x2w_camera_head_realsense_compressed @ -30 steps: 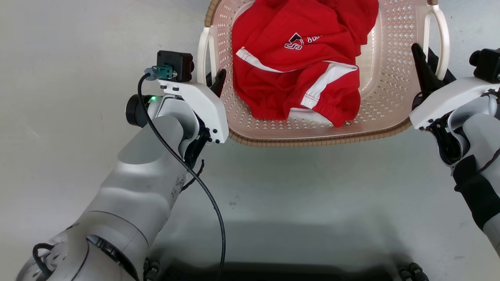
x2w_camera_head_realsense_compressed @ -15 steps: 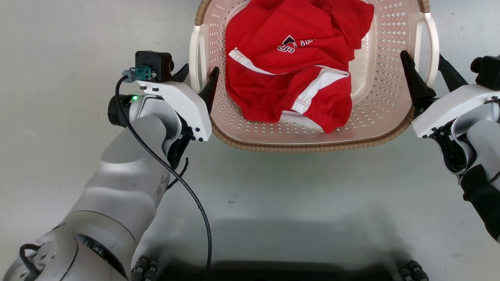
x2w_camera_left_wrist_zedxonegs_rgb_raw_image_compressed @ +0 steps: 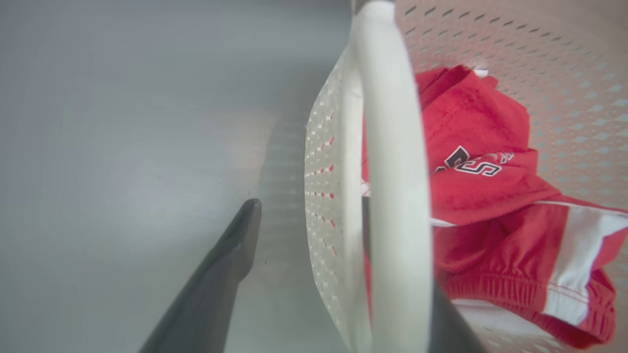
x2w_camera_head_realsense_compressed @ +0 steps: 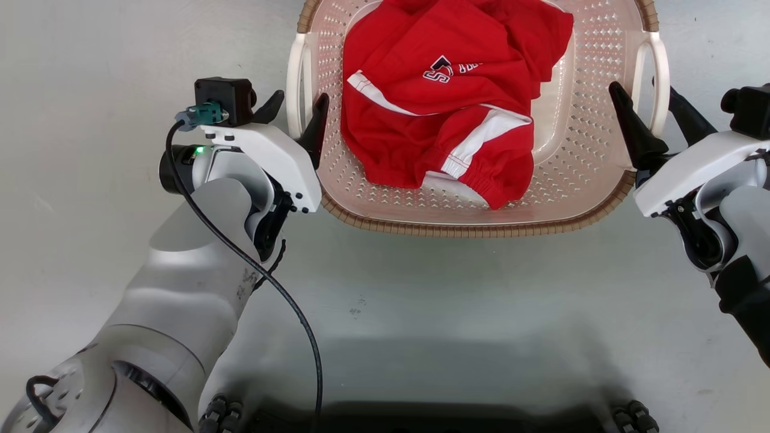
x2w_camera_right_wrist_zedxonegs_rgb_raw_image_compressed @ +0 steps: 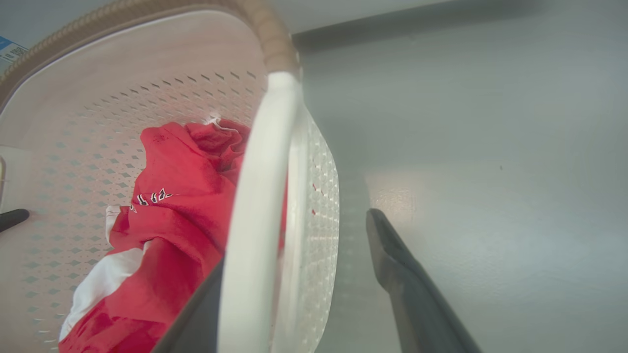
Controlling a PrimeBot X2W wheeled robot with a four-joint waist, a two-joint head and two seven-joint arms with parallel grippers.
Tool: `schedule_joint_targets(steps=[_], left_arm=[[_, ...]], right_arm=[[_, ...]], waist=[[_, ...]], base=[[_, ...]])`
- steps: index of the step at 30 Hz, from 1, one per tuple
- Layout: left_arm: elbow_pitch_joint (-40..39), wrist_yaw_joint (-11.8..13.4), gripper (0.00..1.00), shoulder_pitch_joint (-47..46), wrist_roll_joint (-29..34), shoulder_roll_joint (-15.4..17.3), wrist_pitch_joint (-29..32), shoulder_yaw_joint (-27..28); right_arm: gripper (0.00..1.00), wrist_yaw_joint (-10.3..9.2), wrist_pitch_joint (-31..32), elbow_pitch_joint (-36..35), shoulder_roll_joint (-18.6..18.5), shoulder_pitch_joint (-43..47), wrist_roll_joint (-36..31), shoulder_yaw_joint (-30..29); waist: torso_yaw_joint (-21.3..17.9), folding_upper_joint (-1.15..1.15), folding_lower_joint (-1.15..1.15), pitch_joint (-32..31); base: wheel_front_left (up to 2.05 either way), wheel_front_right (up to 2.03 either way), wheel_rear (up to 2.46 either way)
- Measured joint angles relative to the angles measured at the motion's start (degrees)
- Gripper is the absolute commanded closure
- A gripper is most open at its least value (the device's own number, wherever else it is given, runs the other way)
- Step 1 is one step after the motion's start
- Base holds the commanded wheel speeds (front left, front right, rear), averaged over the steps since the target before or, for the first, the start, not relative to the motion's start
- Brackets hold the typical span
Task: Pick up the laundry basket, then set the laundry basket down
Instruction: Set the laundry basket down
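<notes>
head view: laundry basket [x2w_camera_head_realsense_compressed: 457,230] judged set down on floor [x2w_camera_head_realsense_compressed: 451,313], red garment [x2w_camera_head_realsense_compressed: 445,90] heaped inside. left hand [x2w_camera_head_realsense_compressed: 302,95] spread wide, left handle [x2w_camera_head_realsense_compressed: 293,72] straddled, nothing gripped. right hand [x2w_camera_head_realsense_compressed: 636,84] likewise spread astride right handle [x2w_camera_head_realsense_compressed: 663,72], nothing held. placing suits even two-sided lift.

left wrist view: left handle [x2w_camera_left_wrist_zedxonegs_rgb_raw_image_compressed: 392,171] seen between fingers, outer finger [x2w_camera_left_wrist_zedxonegs_rgb_raw_image_compressed: 235,245] apart from perforated wall.

right wrist view: right handle [x2w_camera_right_wrist_zedxonegs_rgb_raw_image_compressed: 260,196] flanked the same way. pale, faintly glossy floor [x2w_camera_right_wrist_zedxonegs_rgb_raw_image_compressed: 490,196] bounded by dark wall base [x2w_camera_right_wrist_zedxonegs_rgb_raw_image_compressed: 392,24] just beyond basket rim.
</notes>
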Motion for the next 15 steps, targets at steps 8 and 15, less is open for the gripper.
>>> schedule_joint_targets(steps=[8,15], left_arm=[[0.02,0.14,0.00,0.01,-1.24,0.03,-0.37,-0.67],[0.04,0.14,0.00,0.01,-1.99,0.29,-0.62,-1.21]], right_arm=[[0.00,0.00,-0.03,0.04,0.02,-1.45,0.89,0.81],[0.00,0.00,-0.03,0.21,0.44,-1.62,0.89,0.88]], waist=[[-0.04,0.00,0.00,-0.48],[-0.30,0.00,0.00,-0.96]], base=[[0.00,0.00,0.00],[0.00,0.00,0.00]])
